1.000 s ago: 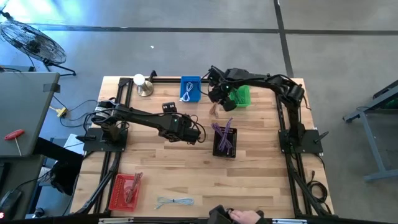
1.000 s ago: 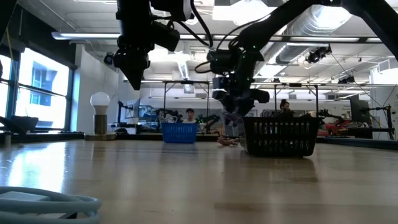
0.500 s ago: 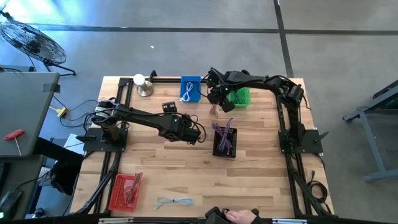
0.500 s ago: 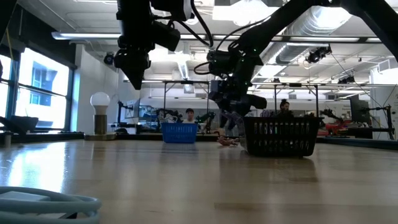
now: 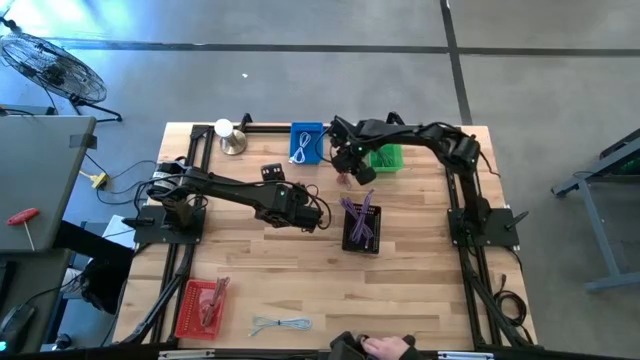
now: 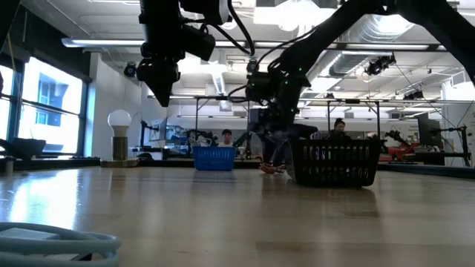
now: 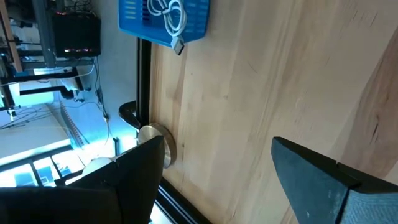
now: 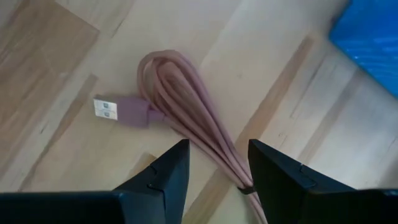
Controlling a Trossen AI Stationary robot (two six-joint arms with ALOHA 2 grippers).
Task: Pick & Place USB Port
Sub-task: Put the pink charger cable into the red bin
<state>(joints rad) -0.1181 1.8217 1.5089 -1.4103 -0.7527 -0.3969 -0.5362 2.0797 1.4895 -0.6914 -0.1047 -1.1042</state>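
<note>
A pink coiled USB cable (image 8: 186,106) lies flat on the wooden table, its plug (image 8: 115,111) sticking out sideways; it also shows in the high view (image 5: 345,179), between the blue and black baskets. My right gripper (image 8: 214,167) is open and hovers just above it, tipped down, a finger on either side of the bundle's tail end, not touching. In the low view it (image 6: 272,142) hangs above the cable (image 6: 270,169). My left gripper (image 5: 312,216) waits open mid-table, held high (image 6: 159,83).
A blue basket (image 5: 307,143) holds a white cable, and a green basket (image 5: 386,156) stands behind the right gripper. A black basket (image 5: 362,226) holds purple cables; a red basket (image 5: 199,306) sits near left. A pale cable (image 5: 281,324) lies near the front edge. A lamp (image 5: 231,137) stands far left. A person's hand (image 5: 386,347) shows at the near edge.
My right gripper has moved down and slightly toward the table's left and near side, closing on the pink cable, and has tipped further downward. The cable has stayed where it was.
</note>
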